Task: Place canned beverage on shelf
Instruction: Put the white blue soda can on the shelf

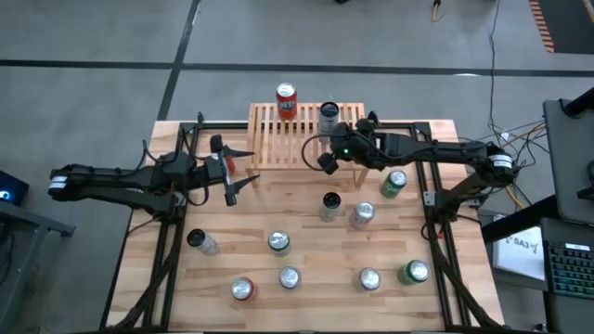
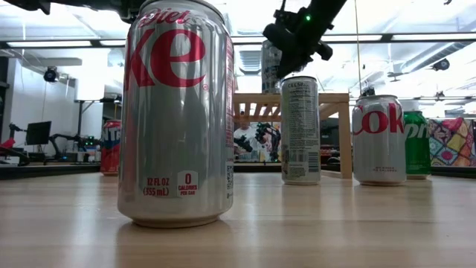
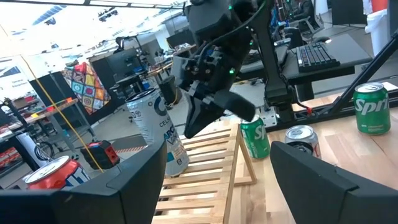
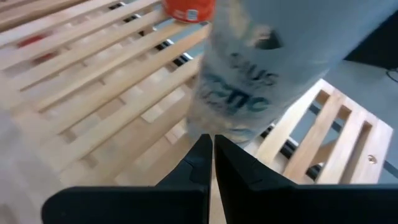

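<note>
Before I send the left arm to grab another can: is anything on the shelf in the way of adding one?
Partly. A red can and a tall pale can already stand on the shelf, with the shut right gripper beside the pale one. Bare slats remain.

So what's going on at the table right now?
Cans are going onto the shelf. A red can and a pale slim can already stand on its slats. The right pincer is shut and empty, just in front of the slim can. The left pincer waits open on the shelf's left side. About ten more cans remain on the table.
</note>
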Controlling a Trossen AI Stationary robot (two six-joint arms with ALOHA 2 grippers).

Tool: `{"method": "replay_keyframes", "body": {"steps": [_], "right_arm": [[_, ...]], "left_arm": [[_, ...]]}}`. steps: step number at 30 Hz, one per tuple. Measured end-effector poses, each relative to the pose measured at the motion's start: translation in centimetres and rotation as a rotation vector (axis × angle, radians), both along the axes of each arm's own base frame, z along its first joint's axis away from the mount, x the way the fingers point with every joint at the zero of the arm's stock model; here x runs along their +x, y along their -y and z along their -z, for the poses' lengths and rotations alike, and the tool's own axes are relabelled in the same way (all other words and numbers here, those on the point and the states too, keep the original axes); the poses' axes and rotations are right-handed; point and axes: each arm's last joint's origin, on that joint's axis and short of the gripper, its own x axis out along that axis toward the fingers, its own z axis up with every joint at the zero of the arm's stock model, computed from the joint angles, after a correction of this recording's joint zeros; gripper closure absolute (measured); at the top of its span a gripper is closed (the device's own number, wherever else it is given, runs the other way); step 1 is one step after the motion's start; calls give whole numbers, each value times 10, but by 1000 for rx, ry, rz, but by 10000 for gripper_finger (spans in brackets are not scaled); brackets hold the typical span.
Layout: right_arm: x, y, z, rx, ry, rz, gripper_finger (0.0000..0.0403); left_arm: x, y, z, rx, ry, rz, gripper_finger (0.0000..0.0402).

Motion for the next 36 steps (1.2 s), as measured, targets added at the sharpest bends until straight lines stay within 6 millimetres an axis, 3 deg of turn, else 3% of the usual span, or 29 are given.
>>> {"method": "replay_keyframes", "body": {"steps": [9, 18, 23, 36], "right_arm": [[-4, 16, 0, -13, -21, 34, 394], [-4, 20, 0, -9, -2, 36, 394], [-1, 17, 2, 77, 30, -29, 394], [10, 34, 8, 20, 46, -33, 394]], "left_arm": [[0, 0, 0, 3, 0, 0, 130], [0, 0, 0, 3, 2, 0, 130], [0, 0, 0, 3, 1, 0, 130], [0, 0, 0, 3, 1, 0, 130]]}}
